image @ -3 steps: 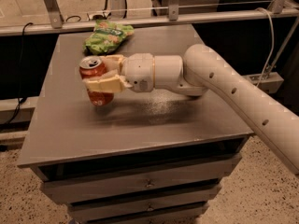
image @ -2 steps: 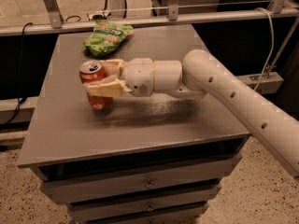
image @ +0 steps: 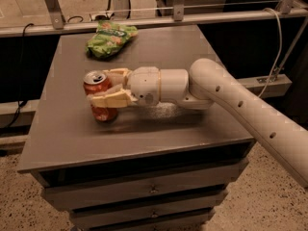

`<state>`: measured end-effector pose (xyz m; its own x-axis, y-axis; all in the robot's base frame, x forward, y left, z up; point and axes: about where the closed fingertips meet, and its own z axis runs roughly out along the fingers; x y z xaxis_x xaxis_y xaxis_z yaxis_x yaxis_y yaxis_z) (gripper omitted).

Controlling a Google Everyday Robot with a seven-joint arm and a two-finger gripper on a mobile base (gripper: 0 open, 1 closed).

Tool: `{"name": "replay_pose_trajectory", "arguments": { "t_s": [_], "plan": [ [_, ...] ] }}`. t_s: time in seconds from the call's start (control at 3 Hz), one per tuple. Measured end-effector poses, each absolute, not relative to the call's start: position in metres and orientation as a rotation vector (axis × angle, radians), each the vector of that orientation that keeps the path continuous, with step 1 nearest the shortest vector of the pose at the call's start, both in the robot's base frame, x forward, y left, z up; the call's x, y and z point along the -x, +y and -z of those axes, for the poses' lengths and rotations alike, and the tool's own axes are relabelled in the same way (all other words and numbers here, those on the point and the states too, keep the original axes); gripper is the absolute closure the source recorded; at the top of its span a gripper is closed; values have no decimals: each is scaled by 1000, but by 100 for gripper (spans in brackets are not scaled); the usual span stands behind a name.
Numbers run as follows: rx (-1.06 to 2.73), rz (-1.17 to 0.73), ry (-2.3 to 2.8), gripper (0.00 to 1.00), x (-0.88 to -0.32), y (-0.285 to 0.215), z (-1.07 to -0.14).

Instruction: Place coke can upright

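Observation:
The coke can [image: 99,96] is red with a silver top and pull tab. It stands upright at the left-middle of the grey table [image: 144,129], its base on or just above the top. My gripper [image: 107,86] reaches in from the right, with one cream finger [image: 111,100] across the can's front and the other behind it. The fingers are opening around the can's body.
A green snack bag [image: 109,38] lies at the table's back left. A metal rail [image: 159,19] runs behind the table. My white arm [image: 240,109] spans the table's right half. Drawers [image: 154,189] sit below the top.
The gripper and the can have moved down a little and toward the table's front. The can stays upright in the fingers.

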<state>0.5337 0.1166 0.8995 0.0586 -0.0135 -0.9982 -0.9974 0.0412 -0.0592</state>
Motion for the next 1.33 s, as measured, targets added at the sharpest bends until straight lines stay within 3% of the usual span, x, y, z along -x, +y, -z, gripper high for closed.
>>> {"name": "replay_pose_trajectory", "arguments": {
  "t_s": [0.33, 0.67, 1.33],
  "plan": [
    [1213, -1132, 1200, 13, -533, 113, -895],
    [1216, -1112, 1214, 0, -535, 99, -892],
    [1300, -927, 1291, 0, -558, -3, -896]
  ]
}}
